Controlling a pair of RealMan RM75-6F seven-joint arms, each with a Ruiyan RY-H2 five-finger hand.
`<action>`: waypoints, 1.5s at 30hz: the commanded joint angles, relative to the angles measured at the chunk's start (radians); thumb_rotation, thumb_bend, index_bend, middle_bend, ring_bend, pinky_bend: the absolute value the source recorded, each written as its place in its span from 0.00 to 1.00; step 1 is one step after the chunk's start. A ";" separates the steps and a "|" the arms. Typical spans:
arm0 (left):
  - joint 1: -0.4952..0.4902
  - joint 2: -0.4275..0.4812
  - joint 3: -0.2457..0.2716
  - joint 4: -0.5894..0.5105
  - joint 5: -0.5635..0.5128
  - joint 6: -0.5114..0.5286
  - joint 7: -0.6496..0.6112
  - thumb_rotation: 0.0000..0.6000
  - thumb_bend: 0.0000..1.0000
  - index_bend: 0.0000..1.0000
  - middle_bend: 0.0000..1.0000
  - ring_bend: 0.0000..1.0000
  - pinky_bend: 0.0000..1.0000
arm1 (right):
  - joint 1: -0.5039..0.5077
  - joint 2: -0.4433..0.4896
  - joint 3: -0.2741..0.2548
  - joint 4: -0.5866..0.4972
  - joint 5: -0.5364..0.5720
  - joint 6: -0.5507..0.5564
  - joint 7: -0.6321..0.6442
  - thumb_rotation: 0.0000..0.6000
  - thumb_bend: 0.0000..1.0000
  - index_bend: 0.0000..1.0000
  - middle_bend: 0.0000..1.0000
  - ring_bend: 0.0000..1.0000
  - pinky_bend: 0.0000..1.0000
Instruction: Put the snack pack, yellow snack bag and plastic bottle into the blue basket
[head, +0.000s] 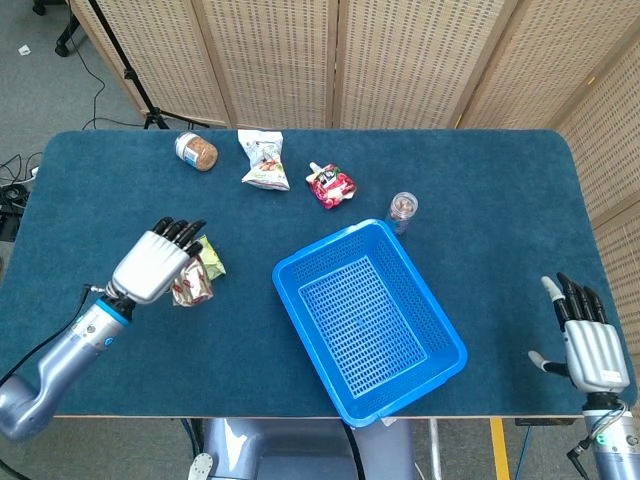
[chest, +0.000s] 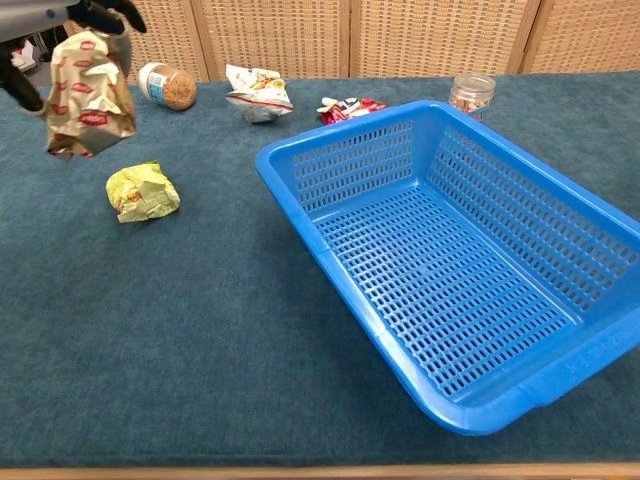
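Note:
My left hand (head: 157, 265) holds a tan snack pack (chest: 88, 97) with red labels, lifted above the table's left side; in the head view the snack pack (head: 190, 285) hangs just below the fingers. The yellow snack bag (chest: 144, 192) lies on the cloth under it, half hidden in the head view by the hand. The blue basket (head: 440, 335) stands empty at centre right. A plastic bottle (head: 402, 209) with brown contents stands just behind the blue basket's far corner. My right hand (head: 587, 338) rests open at the table's front right edge.
At the back lie a white-capped jar (head: 196, 151) on its side, a white snack bag (head: 263, 160) and a red pouch (head: 330, 185). Folding screens stand behind the blue table (head: 500, 180).

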 joint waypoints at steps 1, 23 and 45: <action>-0.065 -0.035 -0.055 -0.048 -0.059 -0.056 0.069 1.00 0.23 0.67 0.24 0.27 0.30 | -0.001 0.007 0.005 0.010 0.010 -0.006 0.023 1.00 0.10 0.00 0.00 0.00 0.02; -0.445 -0.482 -0.165 0.089 -0.441 -0.192 0.437 1.00 0.20 0.67 0.24 0.27 0.30 | 0.007 0.011 0.024 0.083 0.060 -0.057 0.142 1.00 0.10 0.00 0.00 0.00 0.02; -0.538 -0.552 -0.096 0.163 -0.697 -0.167 0.551 1.00 0.14 0.07 0.00 0.04 0.25 | 0.000 0.009 0.034 0.103 0.071 -0.049 0.167 1.00 0.10 0.00 0.00 0.00 0.02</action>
